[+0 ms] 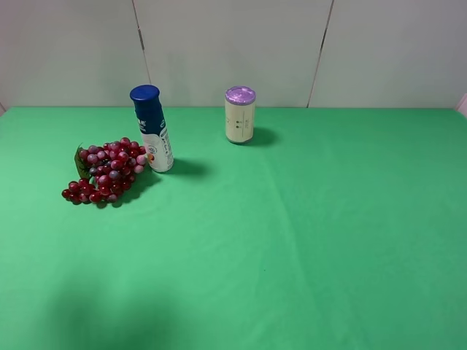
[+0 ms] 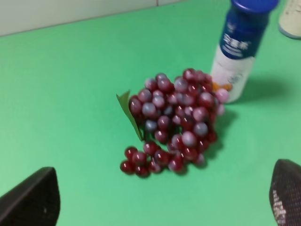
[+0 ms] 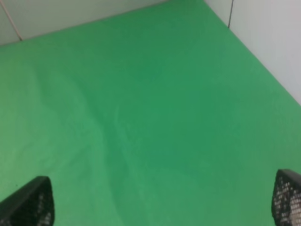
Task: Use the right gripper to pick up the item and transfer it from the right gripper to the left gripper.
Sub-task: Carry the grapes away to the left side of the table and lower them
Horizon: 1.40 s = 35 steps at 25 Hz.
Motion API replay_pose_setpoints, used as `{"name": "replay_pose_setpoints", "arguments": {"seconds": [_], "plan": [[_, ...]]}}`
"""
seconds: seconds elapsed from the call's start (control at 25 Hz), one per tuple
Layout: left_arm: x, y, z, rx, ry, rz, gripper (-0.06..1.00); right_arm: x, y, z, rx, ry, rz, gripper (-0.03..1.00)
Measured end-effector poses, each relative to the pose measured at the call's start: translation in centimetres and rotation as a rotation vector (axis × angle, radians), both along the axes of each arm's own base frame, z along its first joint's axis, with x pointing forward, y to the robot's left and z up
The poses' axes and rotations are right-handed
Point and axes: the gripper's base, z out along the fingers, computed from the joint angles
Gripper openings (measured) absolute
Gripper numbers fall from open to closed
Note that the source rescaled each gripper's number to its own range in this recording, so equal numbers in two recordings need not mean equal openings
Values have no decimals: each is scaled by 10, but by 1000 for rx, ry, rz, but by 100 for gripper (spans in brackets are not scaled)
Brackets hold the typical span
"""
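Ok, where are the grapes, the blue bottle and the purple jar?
grapes (image 1: 109, 169), exterior high view, middle of the bunch
blue bottle (image 1: 152, 130), exterior high view, upper body
purple jar (image 1: 240, 117), exterior high view, cream side

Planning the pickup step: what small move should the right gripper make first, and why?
Probably swing the right gripper across toward the grapes. Its jaws are open over bare green cloth, with no grapes in its view; they lie on the table's left side, against the bottle.

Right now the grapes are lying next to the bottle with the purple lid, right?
Not quite: the bottle beside the grapes has a blue cap, as the exterior high view shows. The purple lid is on the cream jar, standing apart.
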Motion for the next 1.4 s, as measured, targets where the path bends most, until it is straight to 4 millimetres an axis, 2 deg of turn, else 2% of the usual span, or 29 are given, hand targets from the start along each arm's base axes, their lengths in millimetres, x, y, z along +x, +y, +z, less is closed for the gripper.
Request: {"name": "replay_pose_setpoints", "arguments": {"seconds": [0.2,0.6,0.8,0.92,1.12,1.4], "plan": [[-42,-4,5,16,-38,-23,95,0,0,0,0,0,0,100],[-87,-9,3,-20,-98,-23,95,0,0,0,0,0,0,100],[-116,-11,1,-93,-198,14,95,0,0,0,0,-1,0,100],[-121,-9,-4,-62,-180,34,95,0,0,0,0,0,0,100],[-117,-7,-25,-71,-56,53,95,0,0,0,0,0,0,100],[-117,-7,-25,-77,-54,58,95,0,0,0,0,0,0,100]]}}
